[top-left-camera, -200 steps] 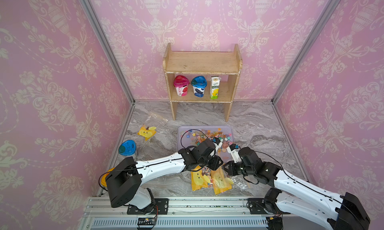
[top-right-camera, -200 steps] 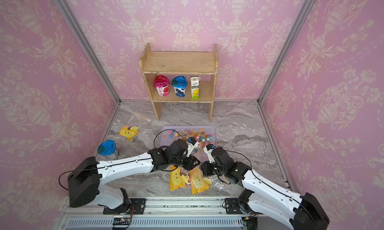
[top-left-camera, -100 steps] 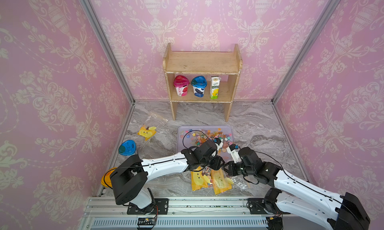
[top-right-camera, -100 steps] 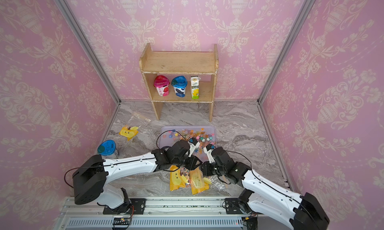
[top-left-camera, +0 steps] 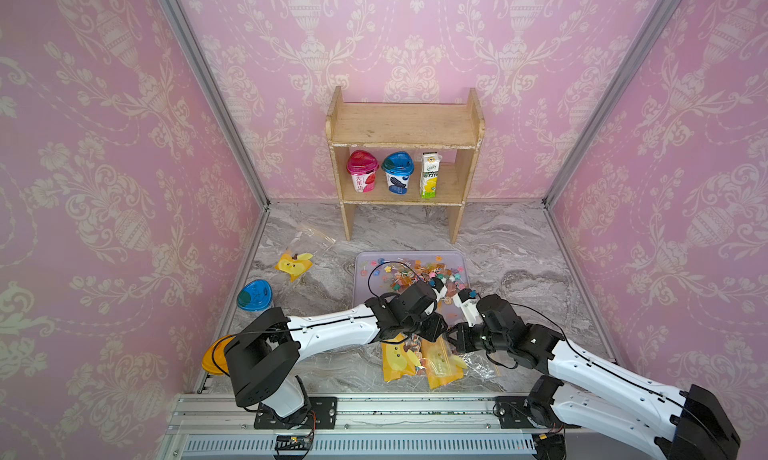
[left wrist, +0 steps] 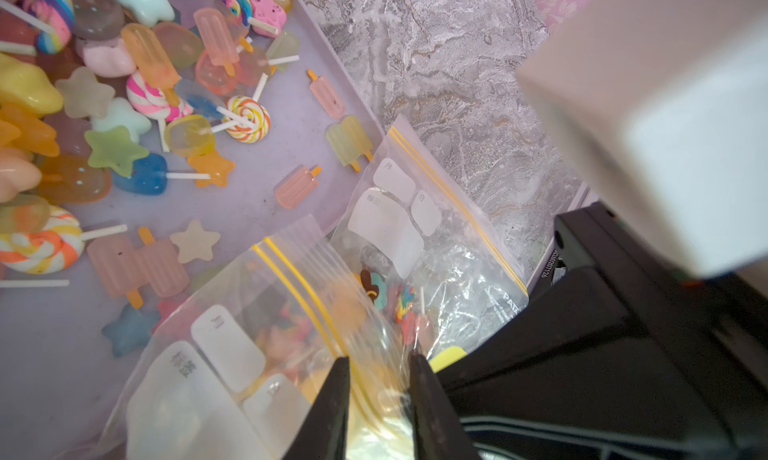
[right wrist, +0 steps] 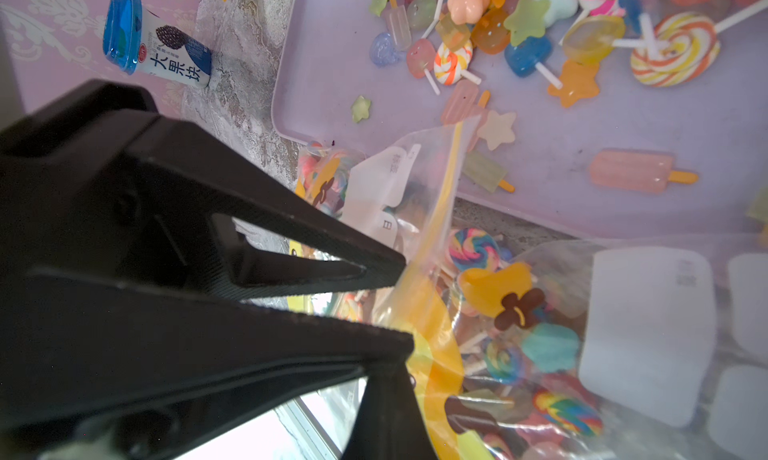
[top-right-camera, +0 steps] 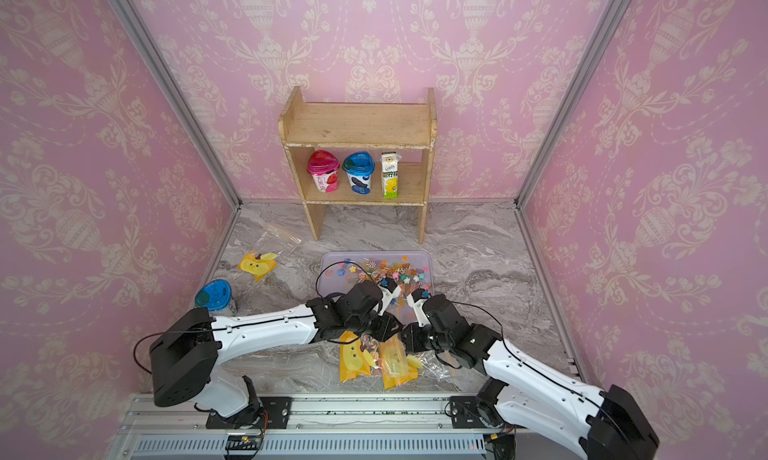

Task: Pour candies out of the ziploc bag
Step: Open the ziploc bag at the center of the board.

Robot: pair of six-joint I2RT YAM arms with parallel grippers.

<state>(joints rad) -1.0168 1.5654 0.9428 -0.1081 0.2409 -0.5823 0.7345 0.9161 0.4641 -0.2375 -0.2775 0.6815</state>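
Observation:
A clear ziploc bag (left wrist: 291, 312) with yellow zip lines and candies inside (right wrist: 498, 287) lies at the table's front, its mouth at the purple tray's (top-left-camera: 365, 287) near rim. My left gripper (left wrist: 378, 360) stands with its jaws a narrow gap apart, the bag's mouth edge between them. My right gripper (right wrist: 388, 379) faces it tip to tip, shut on the same bag's edge. In both top views the two grippers (top-left-camera: 436, 331) (top-left-camera: 455, 337) meet above the bags (top-right-camera: 390, 362). Loose candies (top-left-camera: 415, 275) (left wrist: 145, 104) lie heaped in the tray.
A second ziploc bag (left wrist: 436, 237) with candies inside lies beside the first. A wooden shelf (top-left-camera: 405, 129) with two cups and a carton stands at the back. A blue-lidded cup (top-left-camera: 254, 295), a yellow packet (top-left-camera: 294, 264), a clear bag (top-left-camera: 311, 235) and an orange disc (top-left-camera: 214, 354) are at the left.
My left arm has shifted a little to the right, bringing its gripper closer to the right one. Its jaws opened slightly, then narrowed round the bag's edge. The right arm has stayed put.

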